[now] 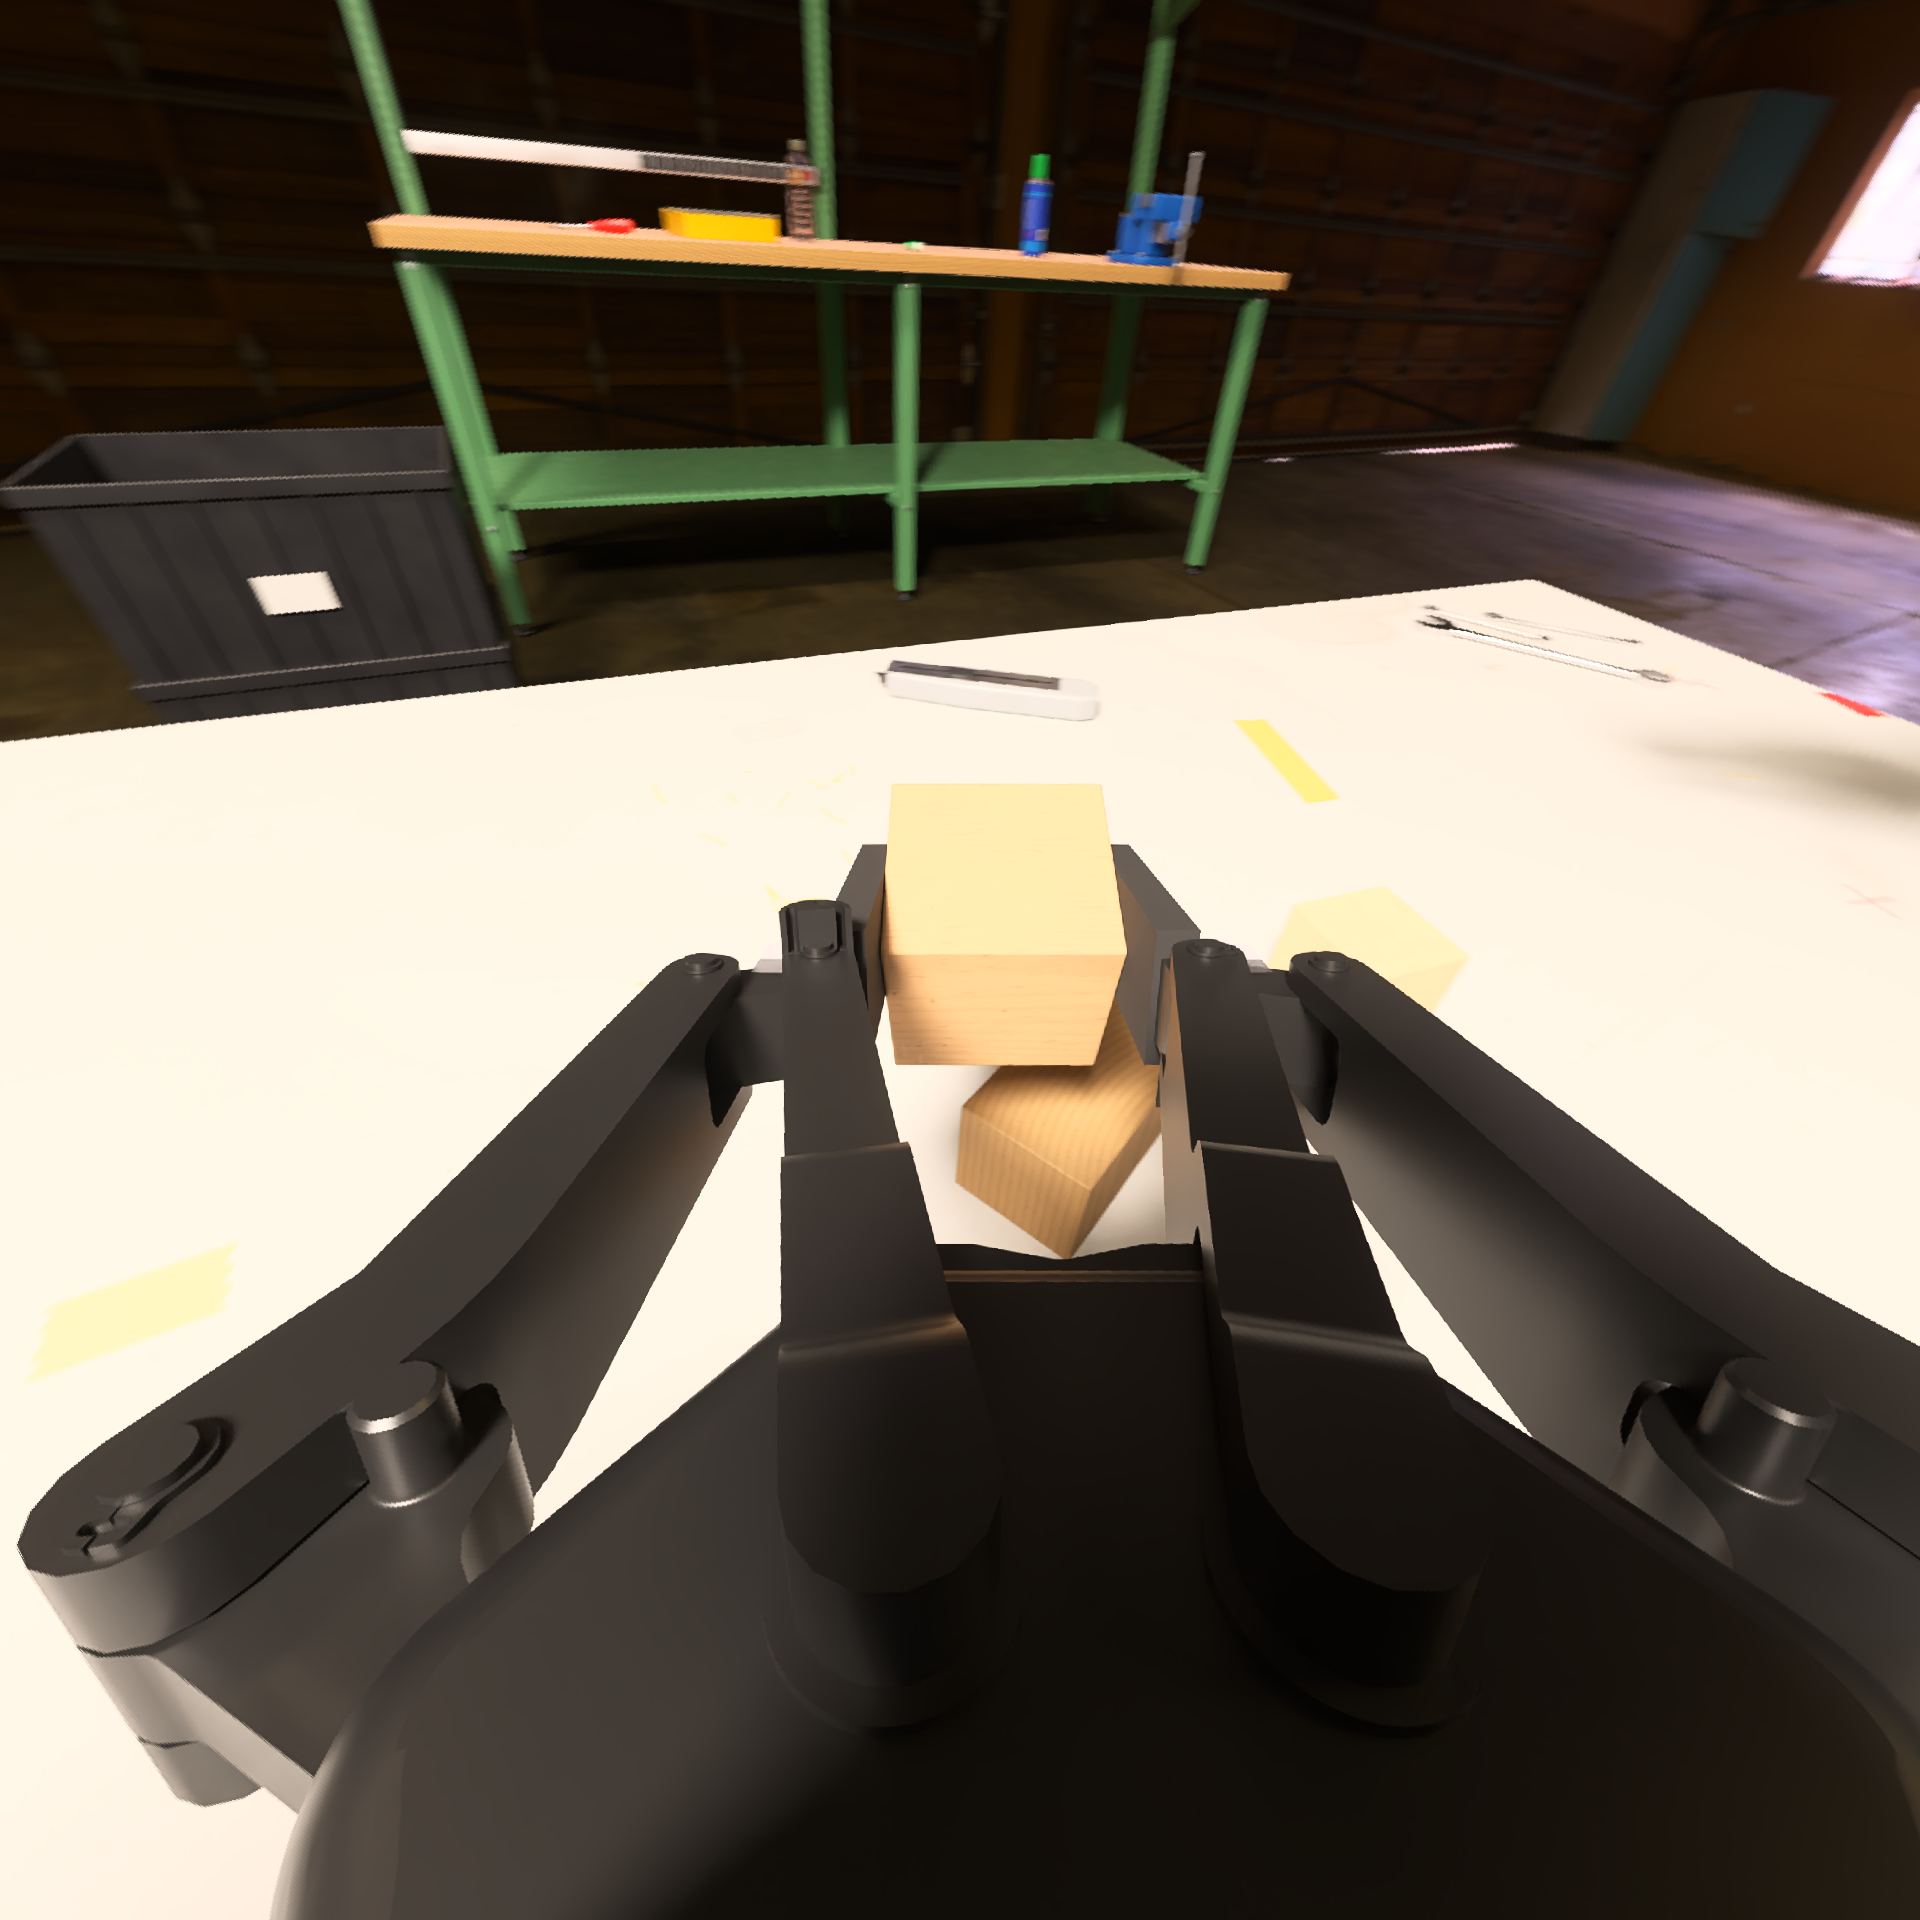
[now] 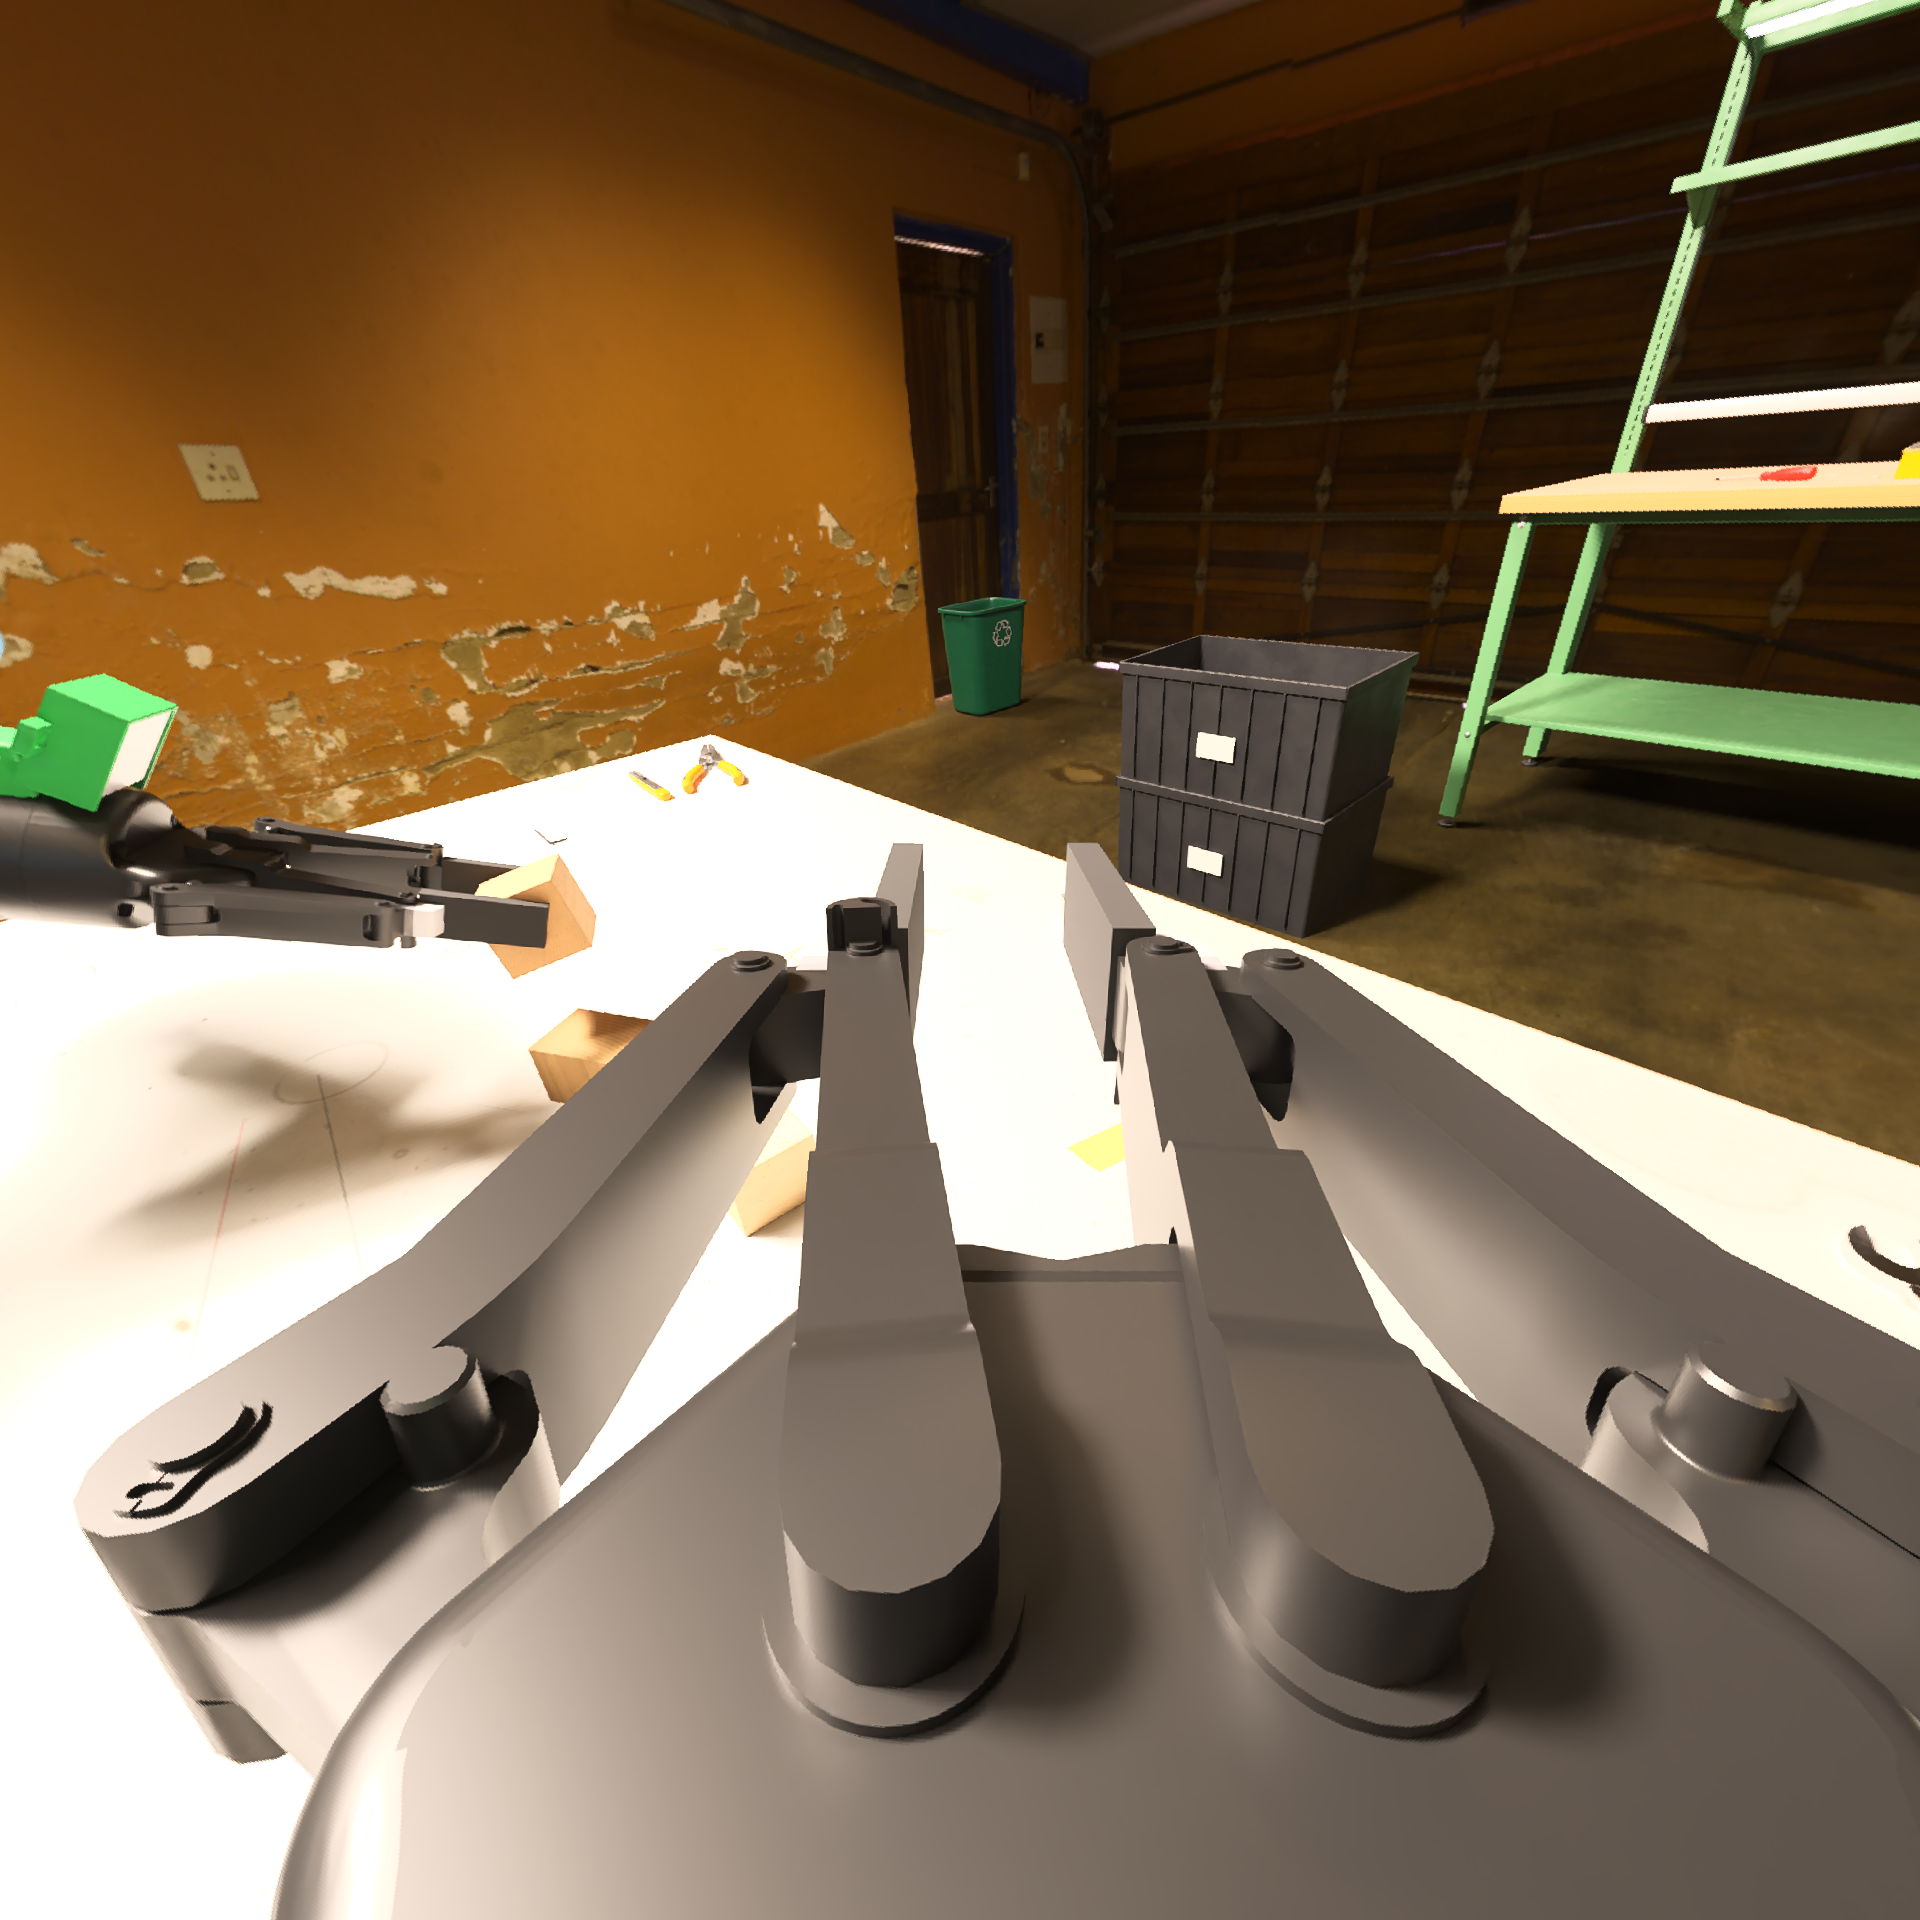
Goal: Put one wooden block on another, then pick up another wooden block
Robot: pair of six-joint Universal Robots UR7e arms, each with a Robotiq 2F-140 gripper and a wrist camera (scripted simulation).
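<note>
My left gripper (image 1: 1003, 904) is shut on a pale wooden block (image 1: 997, 997) and holds it above the white table (image 1: 416, 935). A darker wooden block (image 1: 1060, 1153) lies on the table just beneath it, turned at an angle. In the right wrist view a small gap shows between the held block (image 2: 545, 914) and the lower block (image 2: 582, 1049); the left gripper (image 2: 520, 904) comes in from the left. A third pale block (image 1: 1371, 935) lies to the right, partly hidden behind my right finger linkage (image 2: 774, 1179). My right gripper (image 2: 992, 904) is open and empty above the table.
A white utility knife (image 1: 992, 688), wrenches (image 1: 1538, 639) and yellow tape strips (image 1: 1286, 758) lie toward the table's far side. Pliers (image 2: 715, 771) lie near a far corner. Beyond the table edge stand dark crates (image 2: 1257, 779), a green shelf rack (image 1: 904, 468) and a green bin (image 2: 982, 655).
</note>
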